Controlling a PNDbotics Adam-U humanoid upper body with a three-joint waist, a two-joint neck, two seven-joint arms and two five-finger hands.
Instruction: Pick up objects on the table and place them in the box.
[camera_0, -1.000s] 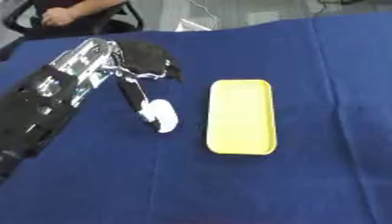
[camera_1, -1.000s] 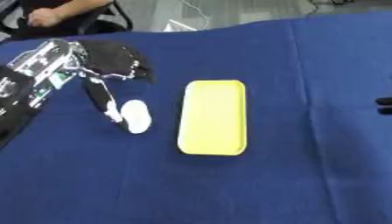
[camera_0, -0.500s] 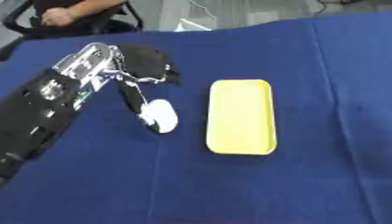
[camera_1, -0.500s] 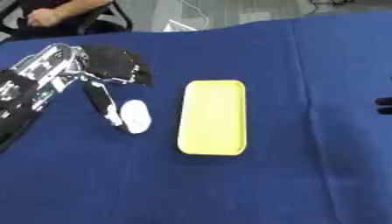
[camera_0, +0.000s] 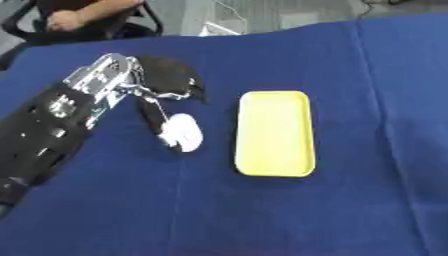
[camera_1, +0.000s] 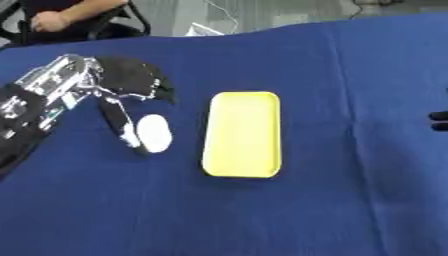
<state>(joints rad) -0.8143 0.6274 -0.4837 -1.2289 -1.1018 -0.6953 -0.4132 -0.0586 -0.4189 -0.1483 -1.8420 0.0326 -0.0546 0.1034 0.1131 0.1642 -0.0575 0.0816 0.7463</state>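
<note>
A white oval object (camera_0: 183, 132) lies on the blue table (camera_0: 350, 200), left of a shallow yellow box (camera_0: 274, 133). My left hand (camera_0: 166, 79) hangs just behind the white object, with its fingers (camera_0: 196, 92) relaxed and spread above the cloth. Its thumb (camera_0: 154, 116) reaches down along the object's left side, touching or nearly touching it. Nothing is held between thumb and fingers. The yellow box has nothing in it. Of my right hand (camera_1: 439, 121) only dark tips show at the right edge of the right eye view.
The blue cloth covers the whole table. A fold line (camera_0: 383, 131) runs down it right of the box. Beyond the far edge stand a chair (camera_0: 26, 30) and grey floor.
My left hand has sunk slightly toward the white object. The object and the yellow box lie where they were.
</note>
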